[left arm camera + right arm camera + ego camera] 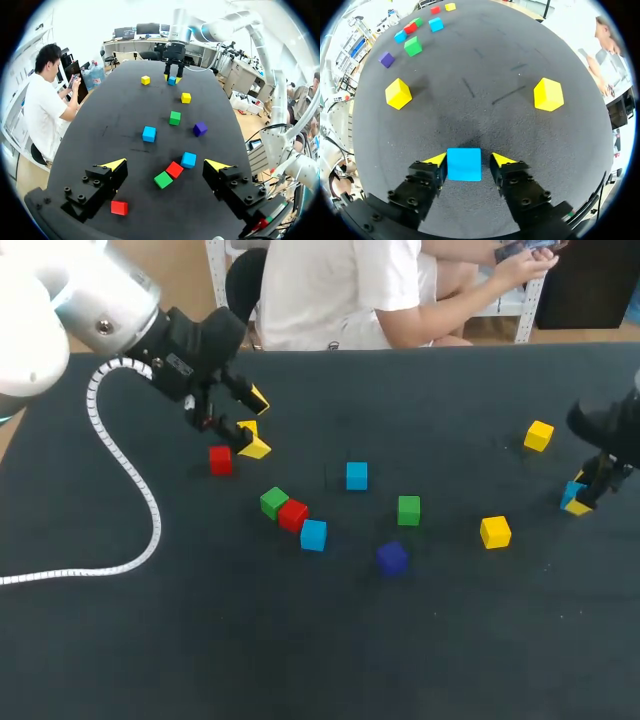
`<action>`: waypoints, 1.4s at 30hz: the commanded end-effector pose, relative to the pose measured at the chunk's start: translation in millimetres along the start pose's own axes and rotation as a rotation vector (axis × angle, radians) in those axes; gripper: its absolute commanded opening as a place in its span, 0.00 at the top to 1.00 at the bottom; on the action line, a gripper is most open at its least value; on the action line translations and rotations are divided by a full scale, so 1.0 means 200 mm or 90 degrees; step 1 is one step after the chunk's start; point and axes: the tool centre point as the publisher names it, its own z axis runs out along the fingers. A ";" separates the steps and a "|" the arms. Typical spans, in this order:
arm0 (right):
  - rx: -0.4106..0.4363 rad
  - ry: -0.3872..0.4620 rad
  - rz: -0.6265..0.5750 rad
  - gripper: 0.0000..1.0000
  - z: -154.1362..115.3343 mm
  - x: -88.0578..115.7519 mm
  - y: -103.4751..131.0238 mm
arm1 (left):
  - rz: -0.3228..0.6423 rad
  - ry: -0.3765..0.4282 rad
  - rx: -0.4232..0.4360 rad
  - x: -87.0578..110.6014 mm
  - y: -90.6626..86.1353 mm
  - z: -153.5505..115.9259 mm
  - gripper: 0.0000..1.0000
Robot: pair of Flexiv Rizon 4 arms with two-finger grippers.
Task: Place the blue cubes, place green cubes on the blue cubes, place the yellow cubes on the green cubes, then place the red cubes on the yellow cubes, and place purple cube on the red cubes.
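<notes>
Black table (200, 640), head view: our left gripper (254, 422) upper left, spread wide, empty. Left wrist: same. Right wrist: right gripper (469, 159) straddles blue cube (464, 165) (gap one side, not clamped). Looks like blue pick; we should close next.

Cube (464, 167) within right hand (468, 160) — others (357, 476) leftward

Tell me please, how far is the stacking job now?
Done: nothing yet; no cube sits on another. In hand: the right gripper has a blue cube between its open fingers, on the table, a gap at one side. The left gripper is open and empty. Left: every layer; the other blue cubes, green cubes, yellow cubes, red cubes and purple cube lie single.
</notes>
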 end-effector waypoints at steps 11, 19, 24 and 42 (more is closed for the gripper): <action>-0.006 0.002 -0.023 1.00 0.01 -0.01 0.02 | 0.000 0.001 0.000 0.00 0.00 0.00 0.00; -0.013 -0.010 -0.088 1.00 -0.01 -0.10 0.09 | 0.000 0.001 0.000 0.00 0.00 0.00 0.00; -0.008 -0.019 -0.154 1.00 -0.04 -0.22 0.12 | 0.000 0.001 0.000 0.00 0.00 0.00 0.00; -0.004 -0.005 -0.263 1.00 -0.14 -0.73 0.25 | 0.000 0.001 0.000 0.00 0.00 0.00 0.00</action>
